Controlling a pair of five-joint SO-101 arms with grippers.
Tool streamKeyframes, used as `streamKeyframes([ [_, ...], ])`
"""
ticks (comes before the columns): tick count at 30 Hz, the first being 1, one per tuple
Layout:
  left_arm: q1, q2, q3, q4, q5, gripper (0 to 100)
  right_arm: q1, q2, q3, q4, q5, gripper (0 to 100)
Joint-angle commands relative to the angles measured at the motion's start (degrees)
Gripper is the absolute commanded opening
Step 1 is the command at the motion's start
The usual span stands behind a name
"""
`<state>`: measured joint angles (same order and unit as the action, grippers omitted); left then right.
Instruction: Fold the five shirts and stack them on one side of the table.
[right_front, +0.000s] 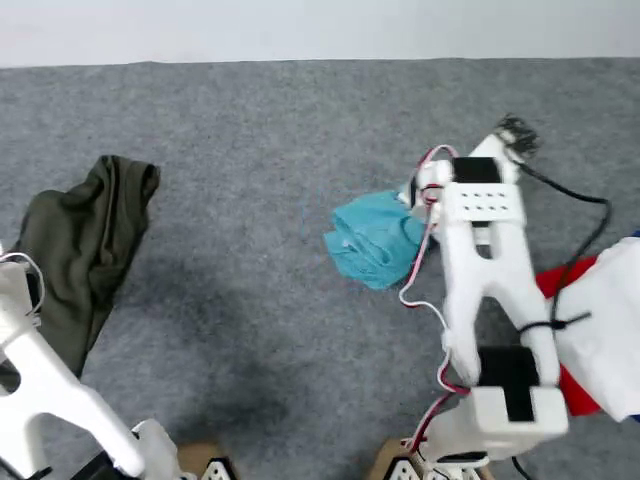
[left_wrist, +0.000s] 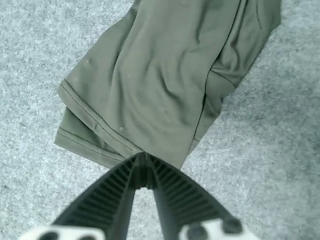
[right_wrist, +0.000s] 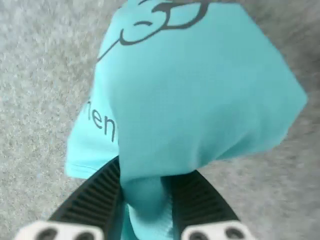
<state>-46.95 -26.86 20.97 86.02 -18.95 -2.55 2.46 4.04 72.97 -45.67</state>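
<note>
An olive green shirt (right_front: 85, 245) lies loosely folded on the grey table at the left. My left gripper (left_wrist: 145, 161) is shut, its tips well above that olive shirt. A teal shirt (right_front: 375, 238) with dark print sits bunched near the table's middle. My right gripper (right_wrist: 145, 175) is shut on the teal shirt (right_wrist: 200, 100), a fold of cloth squeezed between its black fingers (right_wrist: 95, 195). In the high view the right gripper (right_front: 415, 197) is at the bundle's right edge.
A pile of red and white cloth (right_front: 600, 320) lies at the right edge beside the right arm's base. The left arm (right_front: 45, 385) rises from the bottom left corner. Bare grey table (right_front: 240, 330) stretches between the two shirts and toward the back.
</note>
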Motion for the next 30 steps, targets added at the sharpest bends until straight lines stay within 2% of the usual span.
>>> streamKeyframes([
  [1,0.35,-2.02,-0.57,-0.53,-0.53,0,5.05,-6.55,-3.78,2.33,6.07,0.8],
  [10,0.26,-2.02,-0.57,1.32,-0.53,0,21.05,-14.11,-3.78,3.38,23.47,0.8],
  [16,0.53,-2.02,-0.57,1.41,-0.44,0,28.18,-18.33,-3.69,3.38,32.18,0.8],
  [30,0.53,-2.02,-3.38,3.87,-0.44,0,43.47,-18.95,-2.99,2.95,41.49,0.8],
])
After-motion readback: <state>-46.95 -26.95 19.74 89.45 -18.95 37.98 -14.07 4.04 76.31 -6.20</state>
